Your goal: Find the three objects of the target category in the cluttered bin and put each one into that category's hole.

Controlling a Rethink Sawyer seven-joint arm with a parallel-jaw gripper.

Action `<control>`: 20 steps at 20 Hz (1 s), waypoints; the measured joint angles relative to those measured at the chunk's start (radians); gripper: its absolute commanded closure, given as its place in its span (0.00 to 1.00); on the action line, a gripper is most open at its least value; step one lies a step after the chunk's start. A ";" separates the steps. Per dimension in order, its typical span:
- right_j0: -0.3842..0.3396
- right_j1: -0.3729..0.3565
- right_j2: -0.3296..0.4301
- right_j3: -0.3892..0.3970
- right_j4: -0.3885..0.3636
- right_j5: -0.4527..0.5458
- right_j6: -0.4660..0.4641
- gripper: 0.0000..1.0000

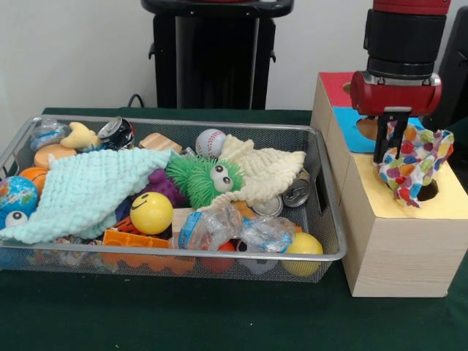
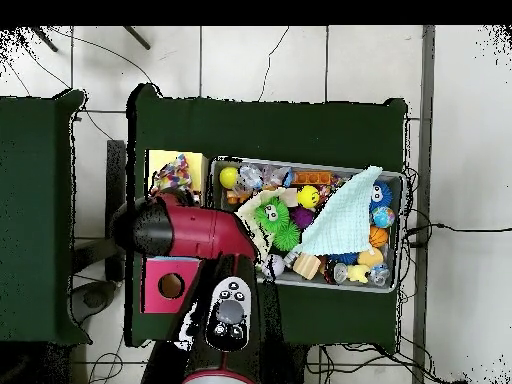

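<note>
We take this for a robotics lab: a pedestal-mounted red arm [image 2: 190, 235] at a green-covered desk [image 1: 183, 314], cables [image 2: 440, 228] trailing over a tiled floor [image 2: 265, 62], plain white wall [image 1: 66, 51] behind.

A dark green cloth [image 1: 219, 314] covered the table. The blue-topped box [image 1: 349, 130] stood between two others, the red-topped box [image 1: 333, 86] behind it, its hole [image 2: 170, 286] round and open from above. White tiled floor [image 2: 260, 62] surrounded the table.
</note>
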 measured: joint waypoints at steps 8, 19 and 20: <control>0.000 0.002 0.000 -0.020 0.027 0.000 0.000 1.00; 0.009 0.017 0.002 -0.043 0.073 0.000 0.000 1.00; 0.009 0.018 0.002 -0.044 0.074 0.000 0.000 1.00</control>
